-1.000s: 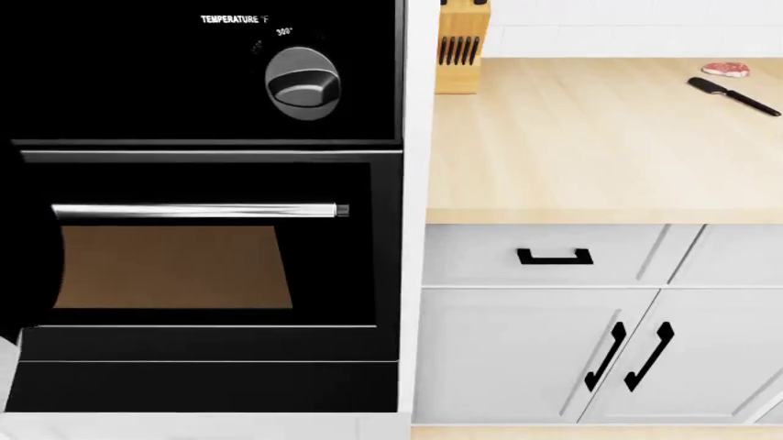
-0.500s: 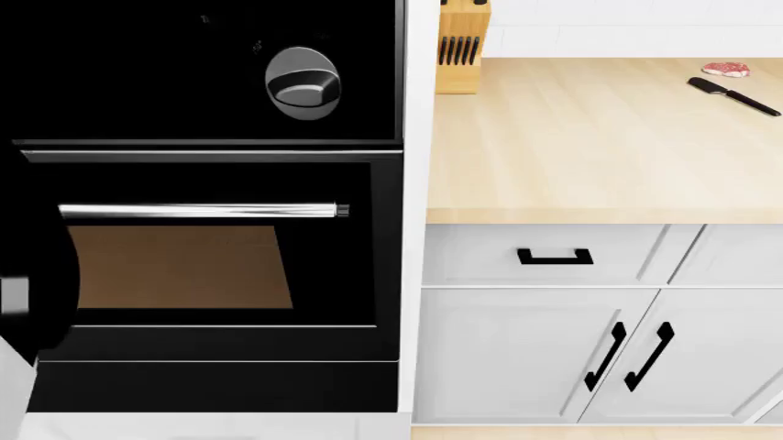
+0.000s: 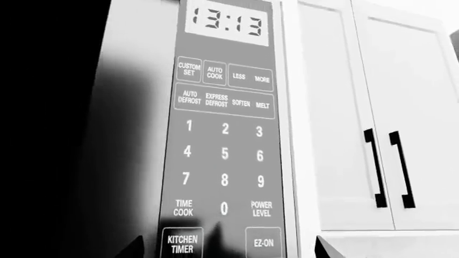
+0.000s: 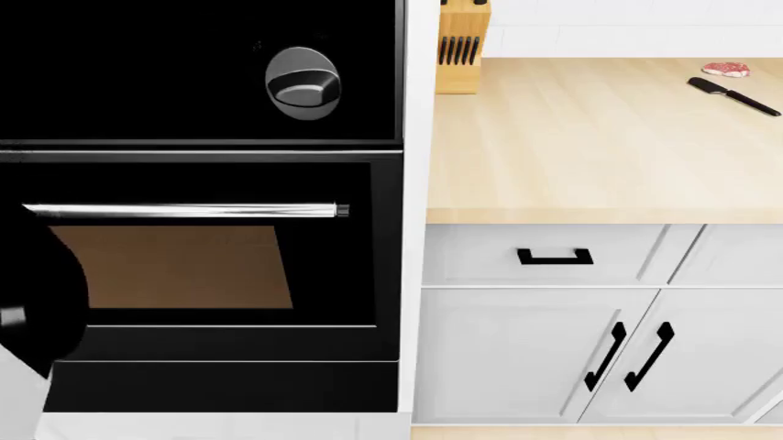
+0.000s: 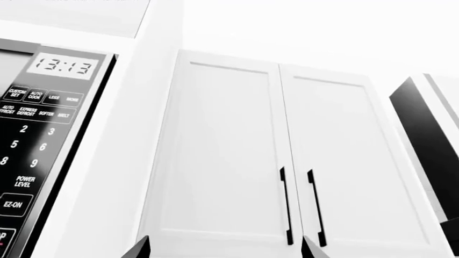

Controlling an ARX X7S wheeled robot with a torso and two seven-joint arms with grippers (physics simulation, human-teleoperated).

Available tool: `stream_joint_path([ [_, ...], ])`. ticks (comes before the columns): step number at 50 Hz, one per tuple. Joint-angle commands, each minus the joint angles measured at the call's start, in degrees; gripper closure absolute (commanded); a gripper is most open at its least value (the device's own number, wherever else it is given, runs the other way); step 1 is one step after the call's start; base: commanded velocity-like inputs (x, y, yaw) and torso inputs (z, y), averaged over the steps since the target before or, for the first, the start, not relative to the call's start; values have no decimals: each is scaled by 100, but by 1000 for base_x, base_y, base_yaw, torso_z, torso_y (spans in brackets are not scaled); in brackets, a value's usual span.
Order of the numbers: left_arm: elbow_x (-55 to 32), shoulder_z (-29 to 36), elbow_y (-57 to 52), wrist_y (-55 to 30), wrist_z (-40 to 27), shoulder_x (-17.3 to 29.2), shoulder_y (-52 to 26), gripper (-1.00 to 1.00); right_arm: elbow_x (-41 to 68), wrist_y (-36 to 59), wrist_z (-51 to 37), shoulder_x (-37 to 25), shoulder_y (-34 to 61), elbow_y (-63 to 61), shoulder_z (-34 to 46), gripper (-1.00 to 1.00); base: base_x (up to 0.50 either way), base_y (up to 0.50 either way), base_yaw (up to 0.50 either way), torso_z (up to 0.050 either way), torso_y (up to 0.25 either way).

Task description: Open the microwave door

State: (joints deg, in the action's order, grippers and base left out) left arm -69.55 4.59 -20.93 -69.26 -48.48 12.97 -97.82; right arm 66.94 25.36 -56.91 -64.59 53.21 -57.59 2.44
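The microwave (image 3: 136,107) fills the left wrist view from close up. Its grey control panel (image 3: 224,129) shows a clock reading 13:13 and a number keypad. Left of the panel the door front fades into a dark area. My left gripper (image 3: 228,250) is open, with its two dark fingertips (image 3: 134,248) either side of the panel's lowest buttons and nothing between them. In the right wrist view the microwave (image 5: 36,134) is off to one side. My right gripper (image 5: 226,248) is open and faces white cabinet doors (image 5: 287,161). The head view does not show the microwave.
The head view shows a black wall oven (image 4: 208,266) with a silver handle (image 4: 183,211) and a knob (image 4: 303,82). A dark arm part (image 4: 37,307) covers its lower left. Beside it are a wooden counter (image 4: 588,137) with a knife block (image 4: 461,46), a knife (image 4: 732,95) and a steak (image 4: 725,69), and white drawers (image 4: 551,257).
In the head view the dark arm part at the left edge has shifted, uncovering more of the oven handle's left end. The temperature lettering above the knob no longer shows.
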Motion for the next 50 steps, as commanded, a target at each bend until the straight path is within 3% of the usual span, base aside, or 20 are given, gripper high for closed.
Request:
stream_joint_path([
  [1,-1033,-535,-551,-388,-959,7,-55,-100,80,19,-48,-25,124,-19,54,-100,0,0,0,0,0],
  [15,-2365,-716,-824,-430,-2114,24,-607,-100,97,-42,-80,-76,90,-49,44,-100,0,0,0,0,0],
  [22,-2311,-626,-890,-362,-2112,-30,-647,-100,86,-74,-85,-93,65,-51,49,-100,0,0,0,0,0],
  [37,-87,424,-763,387,-825,-548,-47,-100,52,-293,-23,-260,-260,-10,-200,-100,0,0,0,0,0],
  [50,2006,2050,53,902,-331,-111,-78,-100,-116,-577,46,-316,-865,-11,-545,-100,0,0,0,0,0],
])
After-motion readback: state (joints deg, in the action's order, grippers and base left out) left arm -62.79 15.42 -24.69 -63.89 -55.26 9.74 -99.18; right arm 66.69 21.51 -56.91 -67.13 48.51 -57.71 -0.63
